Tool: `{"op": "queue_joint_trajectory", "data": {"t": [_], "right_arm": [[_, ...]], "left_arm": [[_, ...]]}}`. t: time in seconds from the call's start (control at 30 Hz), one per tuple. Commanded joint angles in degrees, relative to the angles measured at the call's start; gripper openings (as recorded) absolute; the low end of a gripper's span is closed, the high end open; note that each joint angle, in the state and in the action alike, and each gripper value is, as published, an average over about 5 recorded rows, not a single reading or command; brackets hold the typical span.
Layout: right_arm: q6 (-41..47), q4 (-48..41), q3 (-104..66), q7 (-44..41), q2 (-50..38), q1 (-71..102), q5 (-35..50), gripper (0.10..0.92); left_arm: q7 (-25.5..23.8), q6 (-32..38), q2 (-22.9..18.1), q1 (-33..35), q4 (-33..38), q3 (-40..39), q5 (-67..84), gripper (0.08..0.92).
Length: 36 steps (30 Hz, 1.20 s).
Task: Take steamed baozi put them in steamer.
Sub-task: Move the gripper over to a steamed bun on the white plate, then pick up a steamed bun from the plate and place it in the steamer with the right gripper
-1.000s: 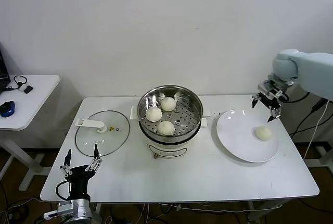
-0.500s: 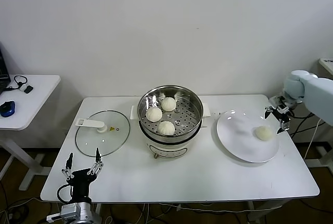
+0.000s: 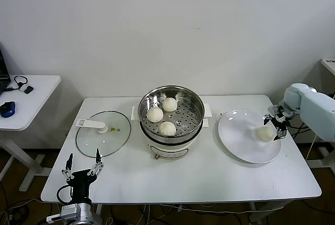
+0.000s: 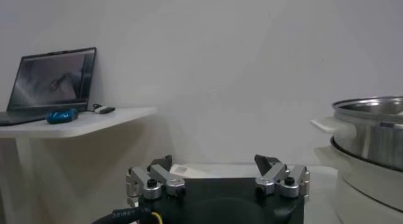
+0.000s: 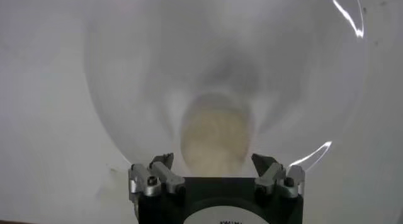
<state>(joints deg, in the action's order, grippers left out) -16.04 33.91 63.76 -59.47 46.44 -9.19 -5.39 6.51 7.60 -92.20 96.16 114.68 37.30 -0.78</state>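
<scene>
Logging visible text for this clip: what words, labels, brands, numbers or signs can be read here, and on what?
None can be read.
Glass lid: a small yellow sticker near its handle, too small to read.
Right gripper: faint print on its body at the frame edge, cut off.
Laptop: screen image, no legible text.

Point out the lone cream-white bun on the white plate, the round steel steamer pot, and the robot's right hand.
Lone cream-white bun [image 3: 265, 133], head view: domed top.
Round steel steamer pot [image 3: 194, 101], head view: inner wall.
Right hand [image 3: 277, 126], head view: between its fingertips.
</scene>
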Motion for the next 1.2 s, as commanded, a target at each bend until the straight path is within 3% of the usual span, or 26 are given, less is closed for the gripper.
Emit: {"op": "queue_joint_trajectory", "data": {"t": [0.03,0.37,0.67,0.93,1.2], "right_arm": [[-0.62,-4.20,-6.51,0.47,1.83,4.09,-2.50,0.823],[-0.66,-4.41,-6.65,0.24,2.08,3.67,-2.76,0.798],[-0.50,-1.42,-4.26,-0.19,1.01,0.71,-1.47,0.575],[1.67,15.16,14.29,-1.04,-4.03,-15.08,10.38,0.552],[7.30,25.42,33.62,-0.67,-0.79,-35.49,28.70,0.562]], "left_arm": [[0.00,-0.10,-0.90,0.00,0.15,-0.05,-0.15,0.823],[0.06,-0.15,-1.01,-0.04,0.30,0.02,-0.07,0.823],[0.03,-0.29,-0.98,-0.16,0.65,0.09,0.01,0.823],[-0.12,-0.48,-0.60,-0.08,0.93,0.20,0.07,0.823],[-0.28,-0.97,-0.61,-0.10,1.20,-0.47,0.10,0.823]]}}
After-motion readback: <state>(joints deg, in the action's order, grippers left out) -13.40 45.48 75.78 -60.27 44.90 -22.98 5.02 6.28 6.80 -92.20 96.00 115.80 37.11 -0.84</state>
